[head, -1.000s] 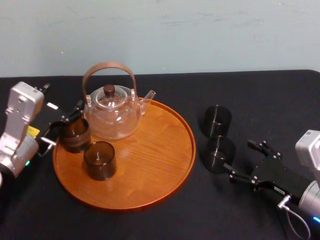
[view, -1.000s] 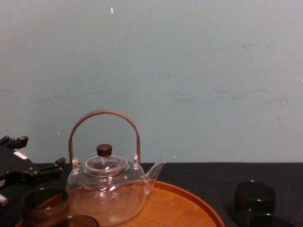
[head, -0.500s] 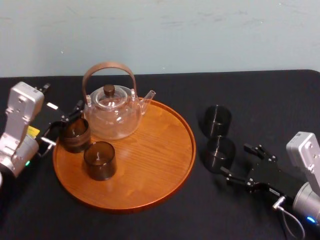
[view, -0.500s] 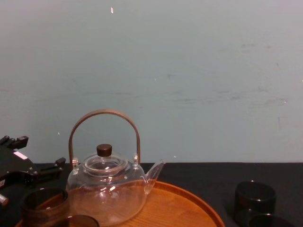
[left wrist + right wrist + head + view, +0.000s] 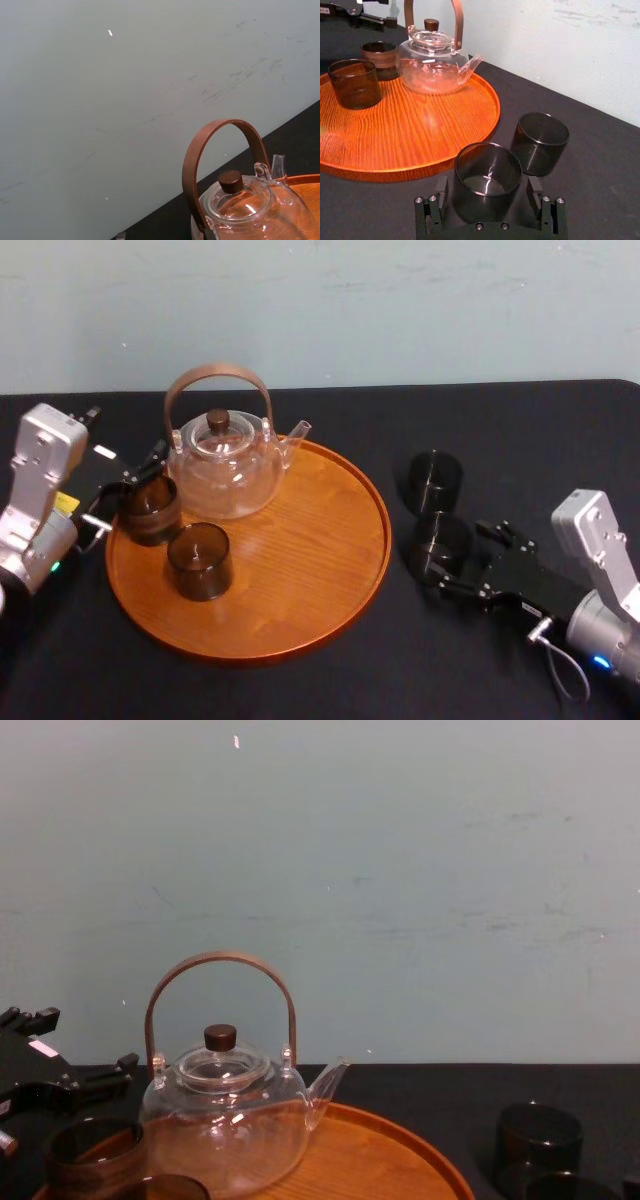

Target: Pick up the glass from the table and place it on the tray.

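Head view of a black table point(image 5: 520, 430) w/ a round orange-brown wooden tray point(image 5: 300, 580) left of centre. On the tray's far-left part stands a glass teapot point(image 5: 225, 465) w/ a curved brown handle. Two dark glasses also stand on the tray, a front tumbler point(image 5: 199, 560) and a brownish tumbler point(image 5: 152, 508) by the left rim.

The near glass point(image 5: 440, 538) is upright on the table, just right of the tray and not on it. A second dark glass point(image 5: 434, 480) stands just behind it, also on the table.

The right gripper point(image 5: 488, 192) sits low at table level w/ its jaws wide open, one finger either side of the near glass. The right wrist view shows a slim gap at each side, so it grips nothing.

The left gripper point(image 5: 125, 490) is at the tray's left edge, beside the brownish tumbler. Its jaws are apart and hold nothing.
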